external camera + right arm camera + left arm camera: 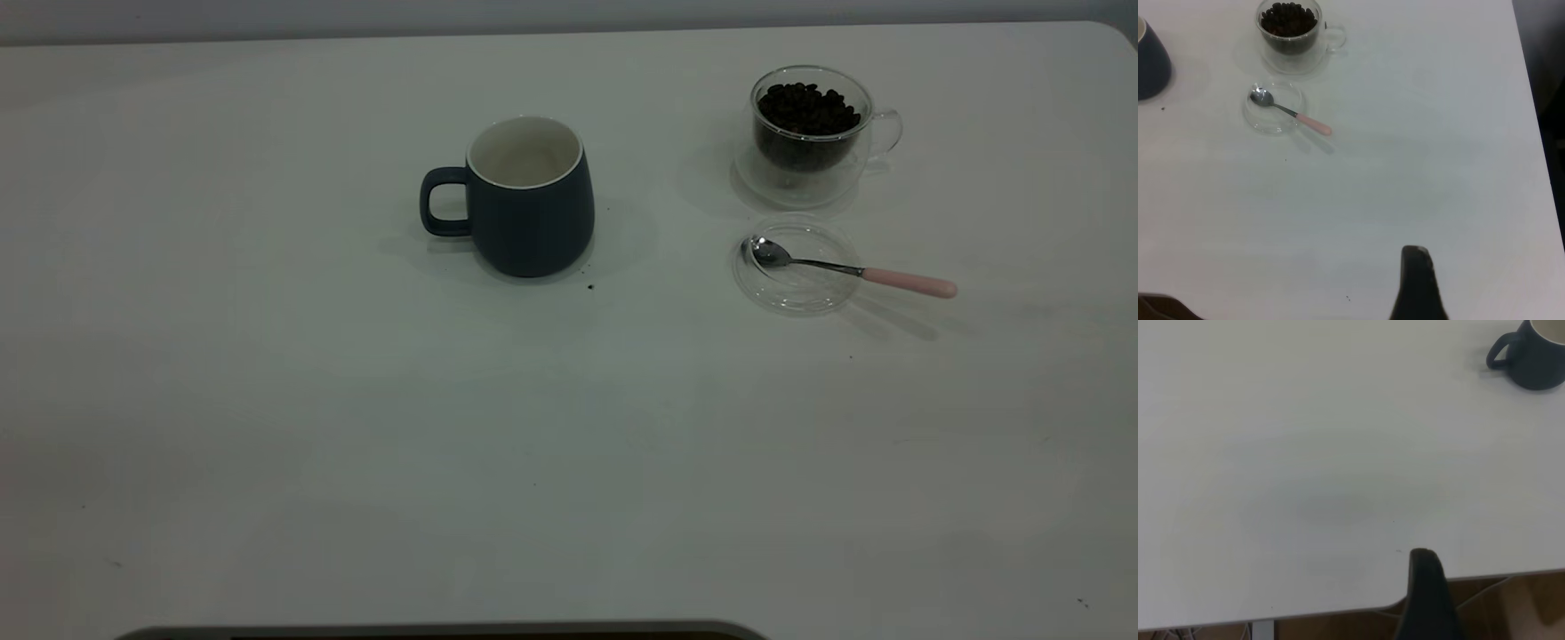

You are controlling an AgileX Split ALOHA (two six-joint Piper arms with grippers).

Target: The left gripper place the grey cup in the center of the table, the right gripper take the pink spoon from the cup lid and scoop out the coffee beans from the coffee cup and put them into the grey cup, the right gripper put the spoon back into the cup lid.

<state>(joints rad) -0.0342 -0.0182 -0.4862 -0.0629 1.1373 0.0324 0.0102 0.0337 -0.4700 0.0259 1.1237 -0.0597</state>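
Grey cup (530, 197) stands upright near table (267, 400) centre, handle toward the left arm's side, interior looks empty; placement step prob. done. Coffee cup (807, 133) sits well to its right, filled w/ coffee beans (807, 108). Cup lid (794, 267) lies just in front of the coffee cup, rim up, so it serves as a rest: pink spoon (845, 268) has its bowl inside the lid, handle over the rim pointing toward the right arm's side, an easy pick for that arm.

Left gripper (1426, 597): only one dark finger shows at table edge, far from grey cup; jaws cannot tell. Right gripper (1418, 283): same, one finger, well apart from spoon; cannot tell.

Nothing lies between the right gripper and the spoon. A few dark specks (590, 286) beside grey cup.
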